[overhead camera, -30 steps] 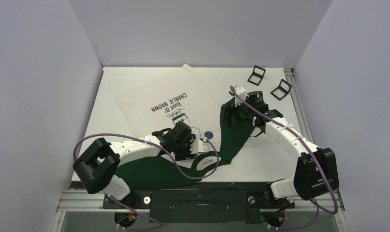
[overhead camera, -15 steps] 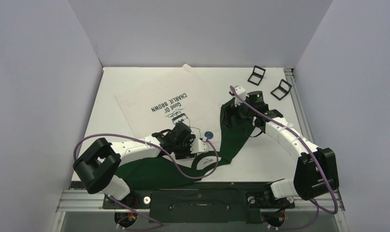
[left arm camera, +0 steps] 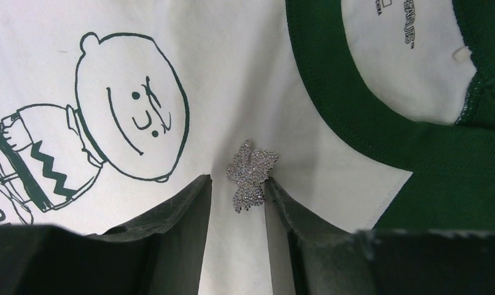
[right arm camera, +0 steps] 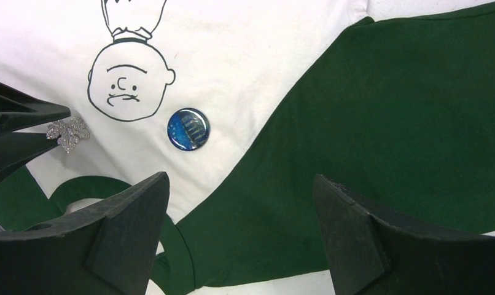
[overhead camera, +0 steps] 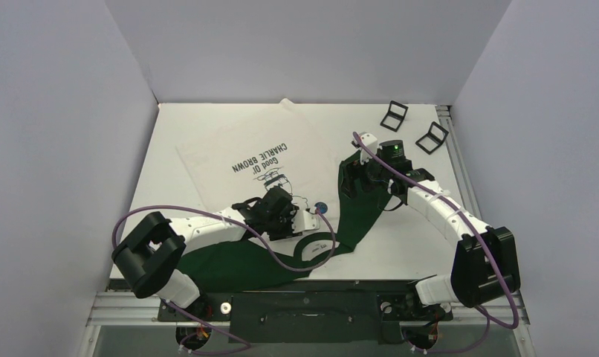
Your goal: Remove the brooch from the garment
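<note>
The garment (overhead camera: 237,152) lies flat on the table, white with dark green sleeves and a cartoon face print (left arm camera: 134,123). A silver leaf-shaped brooch (left arm camera: 251,175) is pinned on the white chest beside the green collar (left arm camera: 355,123). It also shows in the right wrist view (right arm camera: 67,133). My left gripper (left arm camera: 237,184) is low over the shirt with its jaws narrowly apart on either side of the brooch. The right fingertip (left arm camera: 276,193) touches the brooch's edge and the left one stands apart. My right gripper (right arm camera: 240,178) is wide open and empty above a green sleeve (right arm camera: 368,123).
A round blue badge (right arm camera: 188,129) is pinned on the shirt near the face print, just beyond the left gripper (overhead camera: 308,216) in the top view. Two small black frames (overhead camera: 394,114) (overhead camera: 432,137) stand at the far right of the table.
My left gripper has crept slightly farther over the shirt toward the brooch. The right arm has not moved.
</note>
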### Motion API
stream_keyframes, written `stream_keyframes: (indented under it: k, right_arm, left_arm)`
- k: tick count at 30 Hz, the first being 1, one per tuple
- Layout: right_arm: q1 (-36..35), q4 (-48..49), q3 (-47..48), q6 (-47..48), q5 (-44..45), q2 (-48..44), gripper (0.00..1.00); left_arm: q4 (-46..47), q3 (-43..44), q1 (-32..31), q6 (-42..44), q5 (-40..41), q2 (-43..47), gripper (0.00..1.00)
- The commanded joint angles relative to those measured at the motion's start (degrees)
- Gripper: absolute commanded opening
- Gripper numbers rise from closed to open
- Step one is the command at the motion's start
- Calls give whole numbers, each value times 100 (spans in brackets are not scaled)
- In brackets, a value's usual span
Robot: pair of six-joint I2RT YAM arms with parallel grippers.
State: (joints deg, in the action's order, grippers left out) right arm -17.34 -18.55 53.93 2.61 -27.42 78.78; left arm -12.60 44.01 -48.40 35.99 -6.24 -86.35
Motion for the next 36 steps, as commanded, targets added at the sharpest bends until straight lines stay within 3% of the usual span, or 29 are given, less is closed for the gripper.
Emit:
stream_keyframes:
  k: [1, 19, 22, 30, 32, 36]
  right_arm:
    - [-23, 97, 87, 80, -131, 58, 82]
    - [-23, 107, 69, 90, -234, 95, 82]
    - [-23, 120, 61, 84, -287, 97, 82]
    - [-119, 676, -281, -216, -915, 130, 78]
    - [-229, 797, -316, -256, -1080, 202, 76]
    - [-433, 786, -217, -261, -1177, 433, 73]
  left_arm:
    - [216, 115, 83, -74, -102, 188, 32]
    - [-585, 508, 226, -37, -712, 301, 10]
    - [-659, 554, 223, -4, -758, 287, 0]
    - [-852, 693, 297, -1, -838, 309, 0]
    - [-834, 692, 302, 7, -797, 277, 6]
    - [-682, 600, 350, -80, -757, 261, 27]
